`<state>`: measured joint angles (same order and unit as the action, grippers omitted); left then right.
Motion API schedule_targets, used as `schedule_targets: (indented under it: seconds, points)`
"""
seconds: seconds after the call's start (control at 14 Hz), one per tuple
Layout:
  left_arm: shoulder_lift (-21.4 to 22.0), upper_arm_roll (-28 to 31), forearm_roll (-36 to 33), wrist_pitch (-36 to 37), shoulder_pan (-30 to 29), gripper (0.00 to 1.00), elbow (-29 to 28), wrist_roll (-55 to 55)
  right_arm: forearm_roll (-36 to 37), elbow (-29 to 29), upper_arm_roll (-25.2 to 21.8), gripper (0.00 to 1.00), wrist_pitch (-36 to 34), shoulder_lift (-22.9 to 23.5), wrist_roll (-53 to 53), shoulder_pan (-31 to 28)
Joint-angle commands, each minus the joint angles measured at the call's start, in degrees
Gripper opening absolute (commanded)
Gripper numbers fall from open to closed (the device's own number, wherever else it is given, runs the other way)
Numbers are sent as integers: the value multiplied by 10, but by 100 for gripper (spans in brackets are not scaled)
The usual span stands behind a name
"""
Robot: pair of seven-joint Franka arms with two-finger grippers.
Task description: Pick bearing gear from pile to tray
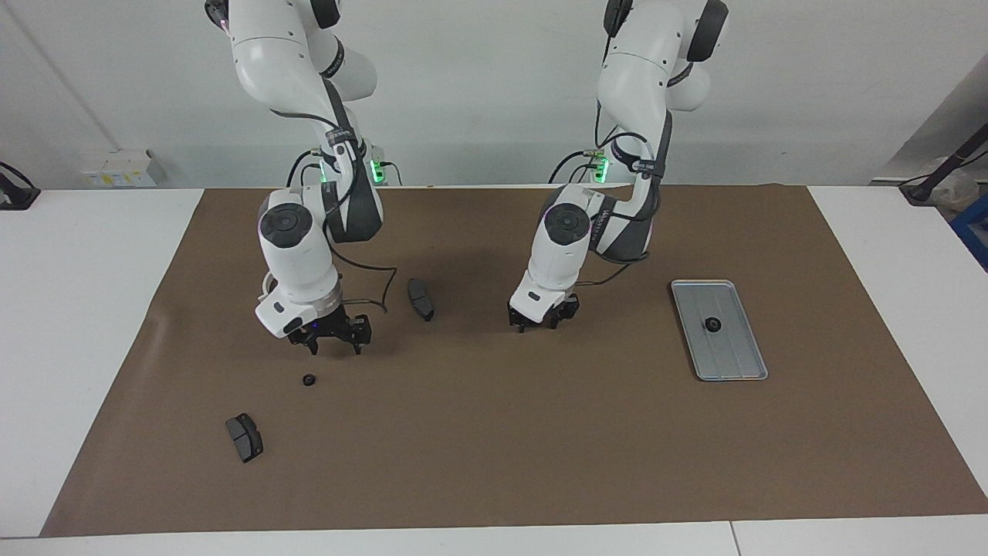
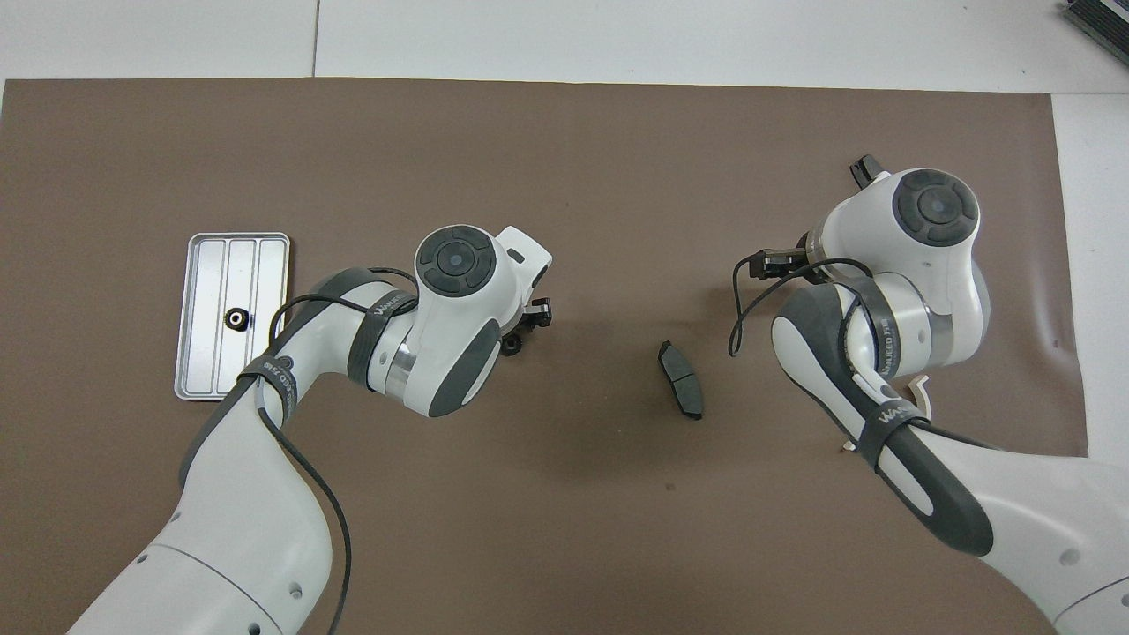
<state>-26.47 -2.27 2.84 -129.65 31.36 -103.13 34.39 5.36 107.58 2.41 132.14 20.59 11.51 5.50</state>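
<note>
One bearing gear [image 1: 309, 380], a tiny black ring, lies loose on the brown mat among the pile. My right gripper [image 1: 335, 347] hangs open and empty just above the mat, close to that ring and apart from it. In the overhead view the right arm hides this ring. A second black ring [image 1: 712, 324] [image 2: 235, 318] rests in the grey tray [image 1: 733, 363] [image 2: 265, 256] at the left arm's end. My left gripper [image 1: 542, 321] [image 2: 527, 326] is low over the middle of the mat with a third black ring at its open fingers.
A dark grey pad [image 1: 421, 299] [image 2: 681, 379] lies between the two grippers. Another pad [image 1: 244, 437] lies farther out than the loose ring. The white half-ring bracket [image 2: 923, 386] shows only at its ends under the right arm. A black cable [image 2: 736, 309] dangles from the right wrist.
</note>
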Motion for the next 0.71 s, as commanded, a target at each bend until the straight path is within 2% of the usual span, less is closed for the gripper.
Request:
schedule_targets:
  seconds: [0.0, 0.29, 0.43, 0.5, 0.64]
  points:
    - [9, 8, -6, -2, 17, 62, -20, 12, 10, -68, 8, 70, -7, 52, -20, -17]
    - [14, 7, -6, 2, 26, 52, -30, 29, 7, -88, 8, 66, -6, 75, -32, -51]
    - [17, 7, -6, 7, 30, 44, -33, 29, 0, -88, 8, 64, 1, 83, -38, -57]
    - [17, 7, -6, 9, 30, 35, -35, 29, -1, -86, 9, 61, 1, 83, -39, -60]
    - [18, 7, -6, 9, 30, 29, -35, 29, -2, -82, 9, 50, 4, 83, -39, -59]
